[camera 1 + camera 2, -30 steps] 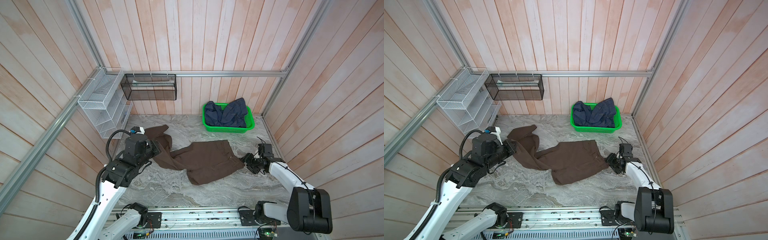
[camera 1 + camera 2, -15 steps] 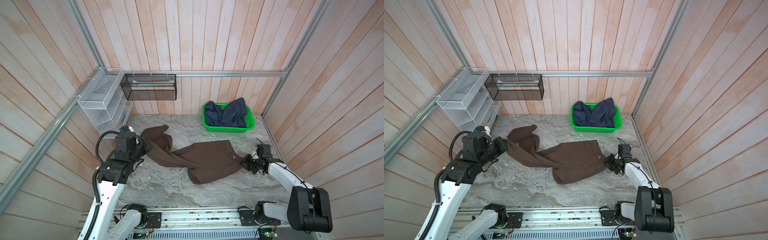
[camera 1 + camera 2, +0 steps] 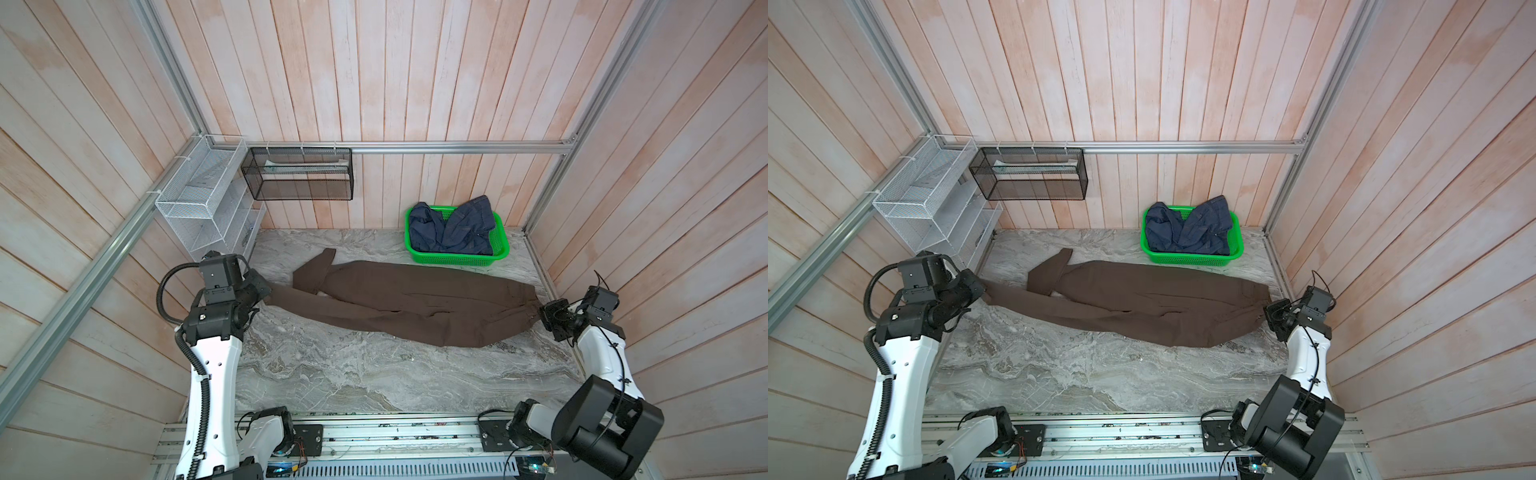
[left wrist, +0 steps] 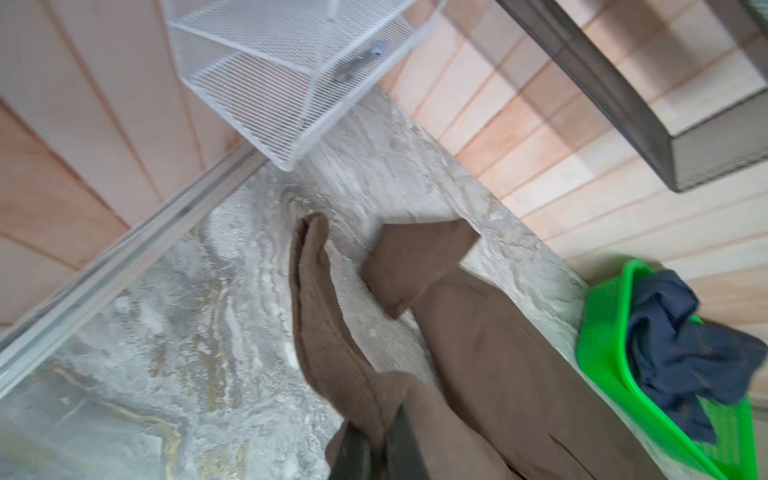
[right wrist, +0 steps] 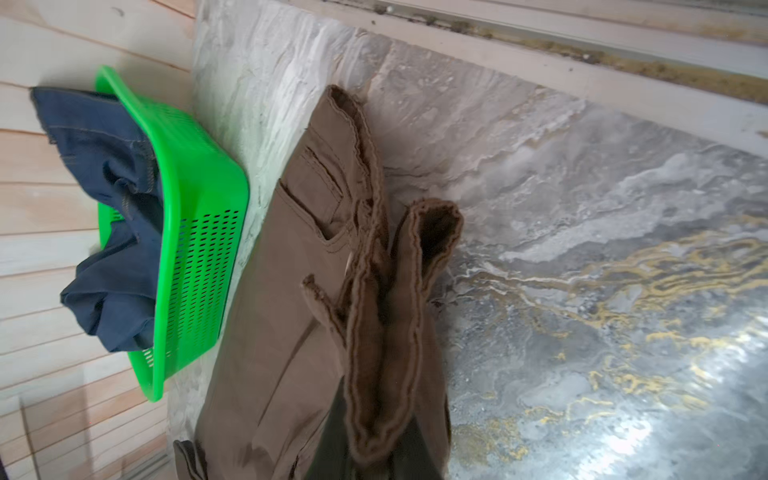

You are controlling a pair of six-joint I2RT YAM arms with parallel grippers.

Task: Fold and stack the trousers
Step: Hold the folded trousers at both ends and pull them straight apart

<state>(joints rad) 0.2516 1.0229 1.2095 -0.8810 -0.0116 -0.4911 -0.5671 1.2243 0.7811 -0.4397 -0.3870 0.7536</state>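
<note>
Leftmost, a white wire rack (image 3: 199,195) hangs on the side wall, with a black mesh basket (image 3: 299,174) beside it on the back wall. Below the rack, the left pincer (image 3: 266,293) is raised high at the left edge of the counter (image 3: 353,374), clamped tight on the hem end of one leg of the trousers (image 3: 415,303). In the left wrist view the brown cloth is bunched between its dark fingers (image 4: 405,453), and the loose hem sticks out past them.

From that grip the near leg runs rightward in a long narrow band across the marbled surface. The far leg lies just behind it, with its end doubled back on itself into a short flap pointing toward the back wall. Both legs widen into the seat and waist on the right, so the garment lies drawn out nearly from wall to wall in both top views.

Behind the waist half, in the back right corner, stands a green basket (image 3: 457,261) holding a crumpled navy denim garment (image 3: 453,226). The basket is just beside the brown fabric; whether they touch I cannot tell.

At the right edge, the right pincer (image 3: 540,313) is closed on the waistband. In the right wrist view the band is gathered between its fingers (image 5: 330,449), with a pocket opening and a belt loop showing nearby.
</note>
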